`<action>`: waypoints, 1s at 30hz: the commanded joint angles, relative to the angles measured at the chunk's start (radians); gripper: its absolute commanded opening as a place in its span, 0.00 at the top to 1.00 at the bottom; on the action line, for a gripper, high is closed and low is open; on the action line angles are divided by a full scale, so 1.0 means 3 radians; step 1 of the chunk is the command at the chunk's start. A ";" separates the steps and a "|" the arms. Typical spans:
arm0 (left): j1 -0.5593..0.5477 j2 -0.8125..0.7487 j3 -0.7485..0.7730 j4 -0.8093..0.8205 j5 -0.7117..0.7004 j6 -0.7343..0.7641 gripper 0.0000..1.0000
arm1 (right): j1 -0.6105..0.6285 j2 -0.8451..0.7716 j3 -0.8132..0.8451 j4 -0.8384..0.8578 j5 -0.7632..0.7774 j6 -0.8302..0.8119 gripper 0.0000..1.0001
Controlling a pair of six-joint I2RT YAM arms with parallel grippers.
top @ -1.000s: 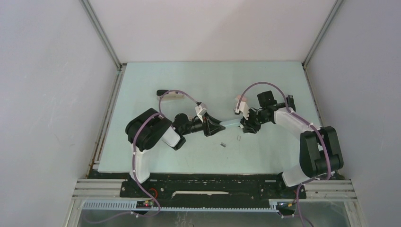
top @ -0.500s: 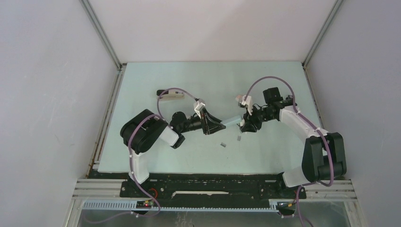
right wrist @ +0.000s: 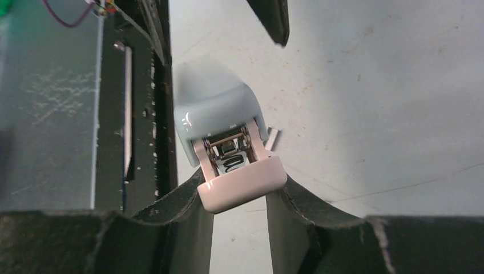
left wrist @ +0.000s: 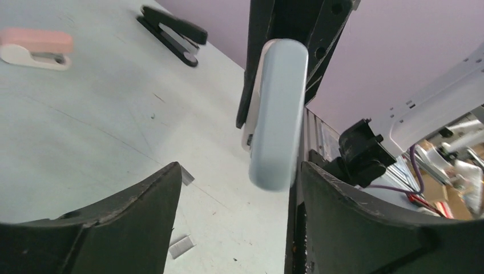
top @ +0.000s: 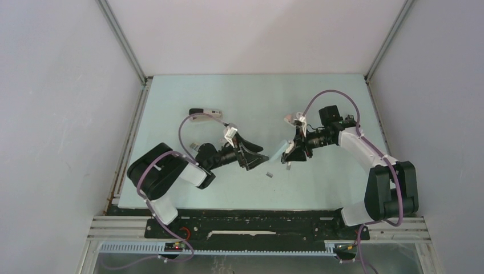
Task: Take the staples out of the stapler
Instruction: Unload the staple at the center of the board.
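The stapler [top: 278,152], pale blue on top and white beneath, up off the table [top: 228,91], mid-table between the two arms, blue nose tilted toward the left arm. Clamped at the white rear end by the right gripper [top: 292,149], a finger pressed to each side.

From the right wrist only: the stapler's open back, a coiled spring and metal rail between cap and base, and one grey strip of the staples [right wrist: 273,137] on the table just past the blue cap.

From the left wrist only: the rounded blue nose hanging end-on between and beyond the fingers of the left gripper [left wrist: 240,171], jaws spread wide, nothing gripped. Cannot tell there whether the right-hand finger touches the cap. From above, a small gap between that gripper and the nose.

More strips on the table below the stapler, two seen from overhead, apart from each other.

Behind the right arm, a black stapler [left wrist: 171,31] and a pink stapler [left wrist: 37,48], flat on the table, near each other. Overhead, little more than small dark and pale shapes.
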 commanded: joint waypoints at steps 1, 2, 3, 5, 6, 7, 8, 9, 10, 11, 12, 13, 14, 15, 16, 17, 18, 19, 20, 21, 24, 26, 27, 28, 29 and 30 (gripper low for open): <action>0.0032 -0.0432 -0.0279 0.0121 -0.0460 0.0187 0.16 | -0.0146 -0.0043 0.0073 -0.0209 -0.0528 0.0000 1.00; 0.0030 -0.0503 -0.0332 0.0120 -0.0500 0.0208 0.13 | -0.0181 -0.0044 0.0069 -0.0231 -0.0575 -0.0014 1.00; 0.0029 -0.0559 -0.0383 0.0121 -0.0537 0.0233 0.10 | -0.0206 -0.0049 0.0070 -0.0256 -0.0611 -0.0025 1.00; 0.0030 -0.0691 -0.0479 0.0123 -0.0617 0.0277 0.06 | -0.0249 -0.0060 0.0073 -0.0294 -0.0658 -0.0055 1.00; 0.0033 -0.0745 -0.0525 0.0119 -0.0660 0.0316 0.02 | -0.0261 -0.0071 0.0073 -0.0308 -0.0668 -0.0063 1.00; 0.0033 -0.0806 -0.0574 0.0118 -0.0699 0.0339 0.01 | -0.0268 -0.0079 0.0070 -0.0324 -0.0675 -0.0073 1.00; 0.0030 -0.0875 -0.0619 0.0116 -0.0754 0.0369 0.00 | -0.0276 -0.0085 0.0072 -0.0330 -0.0686 -0.0075 1.00; 0.0030 -0.0947 -0.0674 0.0116 -0.0801 0.0400 0.00 | -0.0279 -0.0085 0.0073 -0.0337 -0.0701 -0.0077 1.00; 0.0029 -0.1032 -0.0730 0.0116 -0.0866 0.0439 0.00 | -0.0291 -0.0086 0.0073 -0.0350 -0.0727 -0.0083 1.00; 0.0030 -0.1125 -0.0793 0.0116 -0.0924 0.0485 0.00 | -0.0302 -0.0087 0.0073 -0.0363 -0.0756 -0.0085 1.00; 0.0025 -0.1233 -0.0859 0.0118 -0.0995 0.0535 0.00 | -0.0313 -0.0086 0.0072 -0.0382 -0.0784 -0.0089 1.00; 0.0025 -0.1342 -0.0924 0.0117 -0.1075 0.0590 0.00 | -0.0319 -0.0088 0.0072 -0.0390 -0.0816 -0.0091 1.00; 0.0024 -0.1474 -0.0997 0.0118 -0.1158 0.0630 0.00 | -0.0328 -0.0091 0.0073 -0.0406 -0.0849 -0.0091 1.00; 0.0027 -0.1609 -0.1063 0.0117 -0.1257 0.0661 0.00 | -0.0329 -0.0095 0.0072 -0.0416 -0.0887 -0.0088 1.00; 0.0026 -0.1776 -0.1146 0.0116 -0.1364 0.0669 0.00 | -0.0331 -0.0099 0.0073 -0.0429 -0.0912 -0.0088 1.00; 0.0026 -0.1856 -0.1186 0.0116 -0.1423 0.0657 0.00 | -0.0331 -0.0104 0.0072 -0.0435 -0.0948 -0.0082 1.00; 0.0035 -0.1976 -0.1200 0.0111 -0.1451 0.0594 0.00 | -0.0331 -0.0106 0.0072 -0.0440 -0.0988 -0.0067 1.00; 0.0036 -0.2029 -0.1194 0.0107 -0.1430 0.0516 0.00 | -0.0330 -0.0111 0.0071 -0.0443 -0.1032 -0.0046 1.00; 0.0040 -0.2054 -0.1165 0.0101 -0.1384 0.0422 0.00 | -0.0324 -0.0112 0.0073 -0.0445 -0.1085 -0.0020 1.00; 0.0046 -0.2047 -0.1113 0.0090 -0.1320 0.0294 0.00 | -0.0317 -0.0114 0.0070 -0.0449 -0.1123 0.0004 1.00; 0.0047 -0.1845 -0.0865 0.0075 -0.0942 -0.0038 0.04 | -0.0270 -0.0126 0.0073 -0.0449 -0.1232 0.0085 1.00; 0.0019 -0.1617 -0.0679 0.0076 -0.0742 -0.0322 0.10 | -0.0227 -0.0135 0.0071 -0.0459 -0.1298 0.0118 1.00; -0.0015 -0.1516 -0.0598 0.0080 -0.0672 -0.0362 0.12 | -0.0198 -0.0137 0.0070 -0.0463 -0.1324 0.0129 1.00; -0.0084 -0.1430 -0.0529 0.0080 -0.0655 -0.0348 0.12 | -0.0168 -0.0141 0.0073 -0.0469 -0.1344 0.0137 1.00; -0.0163 -0.1364 -0.0468 0.0083 -0.0656 -0.0295 0.12 | -0.0143 -0.0146 0.0070 -0.0470 -0.1350 0.0135 1.00; -0.0240 -0.1300 -0.0422 0.0083 -0.0673 -0.0251 0.12 | -0.0118 -0.0151 0.0072 -0.0466 -0.1343 0.0142 1.00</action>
